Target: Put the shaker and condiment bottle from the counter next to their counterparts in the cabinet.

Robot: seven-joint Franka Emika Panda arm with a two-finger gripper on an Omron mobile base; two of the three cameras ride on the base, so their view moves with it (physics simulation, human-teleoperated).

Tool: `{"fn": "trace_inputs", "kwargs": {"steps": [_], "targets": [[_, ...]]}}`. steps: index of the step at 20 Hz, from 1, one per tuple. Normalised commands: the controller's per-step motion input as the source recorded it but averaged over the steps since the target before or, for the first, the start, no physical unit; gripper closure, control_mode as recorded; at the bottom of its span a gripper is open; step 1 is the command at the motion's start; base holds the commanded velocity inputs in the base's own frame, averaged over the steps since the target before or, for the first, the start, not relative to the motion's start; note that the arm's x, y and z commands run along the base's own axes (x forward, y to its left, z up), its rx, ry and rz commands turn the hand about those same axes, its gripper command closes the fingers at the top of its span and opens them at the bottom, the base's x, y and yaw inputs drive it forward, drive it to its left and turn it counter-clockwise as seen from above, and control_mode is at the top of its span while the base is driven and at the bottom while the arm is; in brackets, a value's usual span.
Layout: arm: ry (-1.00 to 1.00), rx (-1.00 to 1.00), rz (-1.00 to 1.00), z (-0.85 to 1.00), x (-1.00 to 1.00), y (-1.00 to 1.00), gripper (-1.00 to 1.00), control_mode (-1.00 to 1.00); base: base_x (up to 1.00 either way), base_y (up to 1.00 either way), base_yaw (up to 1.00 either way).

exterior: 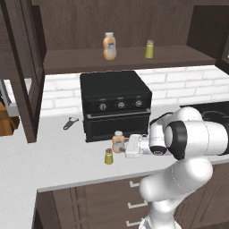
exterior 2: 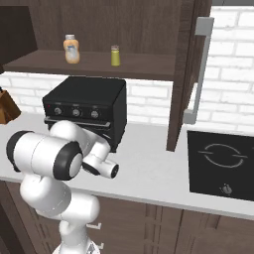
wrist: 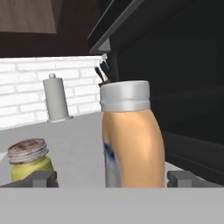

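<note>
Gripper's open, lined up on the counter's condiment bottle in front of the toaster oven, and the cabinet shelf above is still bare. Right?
Not bare. The left base view shows the counterparts on the cabinet shelf: a bottle and a shaker. The rest holds: the open gripper brackets the condiment bottle in front of the toaster oven.

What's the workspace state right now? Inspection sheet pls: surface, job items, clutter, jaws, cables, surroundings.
Surface: white-grey counter, flat, over dark drawers.
Job's things: condiment bottle and shaker upright on the counter in front of the toaster oven; their twins, bottle and shaker, upright and apart on the cabinet shelf.
Clutter: a small dark tool left of the oven; a paper-towel holder.
Grippers: gripper, jaws wide open, one either side of the counter bottle, not closed on it.
Cables: nothing seen.
Surroundings: white brick backsplash; black cooktop at right.
</note>
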Motion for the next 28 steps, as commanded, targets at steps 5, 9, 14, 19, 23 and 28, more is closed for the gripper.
{"fn": "trace_inputs", "kwargs": {"steps": [5,9,14,19,23,28], "targets": [[0.00,0.01,-0.02,0.00,0.15,0.02,-1.00,-1.00,0.00,0.00,0.00],[0.00,0.01,-0.03,0.00,0.09,0.09,-1.00,-1.00,0.00,0.00,0.00],[0.01,0.00,0.00,0.00,0.01,0.09,1.00,-1.00,0.00,0.00,0.00],[0.00,0.02,-0.12,0.00,-0.06,-0.11,1.00,-1.00,0.00,0.00,0.00],[-0.01,0.00,-0.14,0.00,-0.20,-0.20,1.00,-1.00,0.00,0.00,0.00],[-0.04,0.02,-0.18,0.17,-0.52,-0.26,1.00,-1.00,0.00,0.00,0.00]]}}
